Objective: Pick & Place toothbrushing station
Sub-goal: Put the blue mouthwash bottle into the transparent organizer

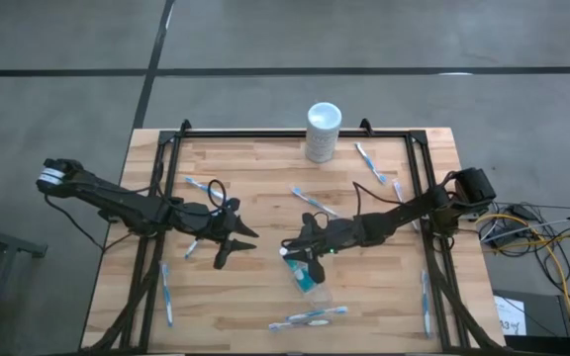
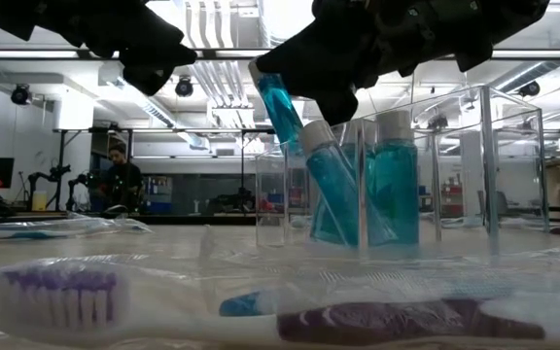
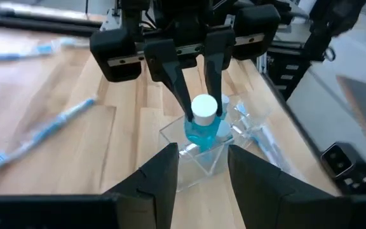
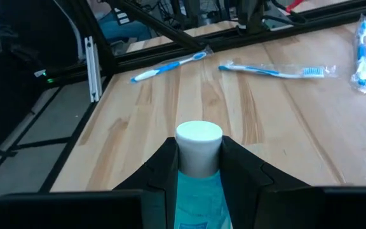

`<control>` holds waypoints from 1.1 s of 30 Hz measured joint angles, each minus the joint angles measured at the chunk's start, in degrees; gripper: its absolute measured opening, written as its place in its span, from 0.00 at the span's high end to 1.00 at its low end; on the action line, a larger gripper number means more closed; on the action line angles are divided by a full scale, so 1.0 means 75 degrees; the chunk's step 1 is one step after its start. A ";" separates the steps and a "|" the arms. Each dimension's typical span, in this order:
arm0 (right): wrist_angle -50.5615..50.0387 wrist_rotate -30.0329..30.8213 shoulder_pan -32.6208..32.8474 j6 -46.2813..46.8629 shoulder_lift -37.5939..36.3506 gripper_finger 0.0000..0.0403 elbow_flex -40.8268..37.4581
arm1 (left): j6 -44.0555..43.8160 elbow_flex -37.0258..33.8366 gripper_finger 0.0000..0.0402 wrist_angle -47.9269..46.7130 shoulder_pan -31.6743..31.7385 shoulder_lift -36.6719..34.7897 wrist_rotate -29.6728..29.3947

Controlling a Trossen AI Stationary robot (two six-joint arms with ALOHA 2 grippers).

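Note:
A clear plastic cup stands on the wooden table, right of centre toward the near edge. An upright teal tube with a white cap stands inside it. My right gripper is shut on a second teal tube, which is held in the air above the cup. My left gripper hangs open just left of the cup, pointing at it with nothing between its fingers. Blue-and-white toothbrushes lie scattered flat on the table. My right gripper pinches the second tube at its white cap between the two fingertips. The fingers come from the table's right, slanting slightly down. The tube tilts with its cap toward the left and its lower end in the air above the cup.
A white cylinder stands at the far edge. Wrapped toothbrushes lie near the front edge, at the left, at the right and behind. A black frame borders the table. A person sits far back.

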 joint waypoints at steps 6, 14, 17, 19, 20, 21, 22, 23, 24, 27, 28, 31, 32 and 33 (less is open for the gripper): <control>-0.0014 0.0011 0.0000 0.0003 -0.0062 0.80 0.0000 | -0.0349 0.0000 0.65 0.0038 0.0022 -0.0002 -0.0190; -0.0023 0.0152 0.0000 0.0026 -0.0077 0.80 0.0000 | -0.2624 -0.0003 0.65 -0.0860 0.0403 0.0253 0.0429; -0.0023 0.0152 0.0000 0.0027 -0.0077 0.80 0.0000 | -0.2673 0.0055 0.65 -0.0711 0.0445 0.0618 0.0617; -0.0023 0.0152 0.0000 0.0023 -0.0077 0.80 0.0000 | -0.2640 0.0230 0.65 -0.0561 0.0445 0.0973 0.0628; -0.0026 0.0152 0.0000 0.0020 -0.0077 0.80 0.0000 | -0.2597 0.0375 0.65 -0.0554 0.0445 0.1189 0.0636; -0.0026 0.0152 0.0000 0.0020 -0.0077 0.80 0.0000 | -0.2529 0.0528 0.65 -0.0537 0.0445 0.1431 0.0684; -0.0026 0.0152 0.0000 0.0022 -0.0077 0.80 0.0000 | -0.2448 0.0675 0.65 -0.0549 0.0445 0.1678 0.0748; -0.0031 0.0152 0.0000 0.0023 -0.0077 0.80 0.0000 | -0.2342 0.0837 0.65 -0.0604 0.0445 0.1926 0.0799; -0.0032 0.0152 0.0000 0.0023 -0.0077 0.80 0.0000 | -0.2291 0.1037 0.65 -0.0748 0.0445 0.2181 0.0841; -0.0033 0.0152 0.0000 0.0025 -0.0077 0.80 0.0000 | -0.2483 0.1658 0.65 -0.1577 0.0450 0.2841 0.0878; -0.0035 0.0152 0.0000 0.0023 -0.0077 0.80 0.0000 | -0.2577 0.1851 0.65 -0.1850 0.0460 0.3040 0.0885; -0.0038 0.0152 0.0000 0.0023 -0.0077 0.80 0.0000 | -0.2655 0.2354 0.65 -0.2303 0.0462 0.3545 0.0883; -0.0038 0.0152 0.0000 0.0023 -0.0077 0.80 0.0000 | -0.2597 0.2523 0.65 -0.2286 0.0462 0.3671 0.0883; -0.0038 0.0152 0.0000 0.0023 -0.0077 0.80 0.0000 | -0.2538 0.2679 0.65 -0.2268 0.0462 0.3770 0.0883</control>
